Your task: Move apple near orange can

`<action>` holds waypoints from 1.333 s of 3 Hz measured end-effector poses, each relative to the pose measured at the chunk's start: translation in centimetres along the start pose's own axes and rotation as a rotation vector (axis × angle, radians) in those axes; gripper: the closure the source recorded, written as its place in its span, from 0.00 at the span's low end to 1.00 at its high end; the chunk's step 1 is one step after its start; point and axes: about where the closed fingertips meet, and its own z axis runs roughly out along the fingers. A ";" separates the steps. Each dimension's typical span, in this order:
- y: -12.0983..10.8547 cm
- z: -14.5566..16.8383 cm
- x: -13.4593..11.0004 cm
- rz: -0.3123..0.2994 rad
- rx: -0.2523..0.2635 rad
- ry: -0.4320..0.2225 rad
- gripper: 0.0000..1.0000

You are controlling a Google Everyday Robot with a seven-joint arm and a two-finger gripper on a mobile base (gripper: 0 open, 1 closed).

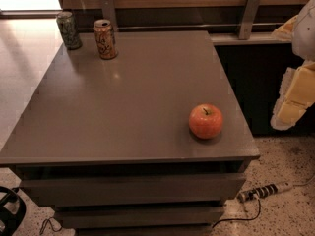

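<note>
Noted: apple (205,121) at bench (123,107) front right, well apart from orange can (105,39) far left. Firm, smooth, judged roll-prone; best gripped across its middle. Beyond right edge, pincer (295,95) is seen; it is fully open.

The gripper (297,90) hangs at the right edge, out past the worktop (123,112). The frame cuts most of it away, and only pale yellow and white parts show. A black curved thing (10,211) in the bottom-left corner, perhaps a wheel, is likewise cut off. The markings on the orange can (105,38) and the dark can (68,30) beside it are too blurred to read. The drawers (133,191) below run past the bottom edge.
</note>
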 end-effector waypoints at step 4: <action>-0.1 6.2 -1.0 0.031 -0.059 -0.414 0.00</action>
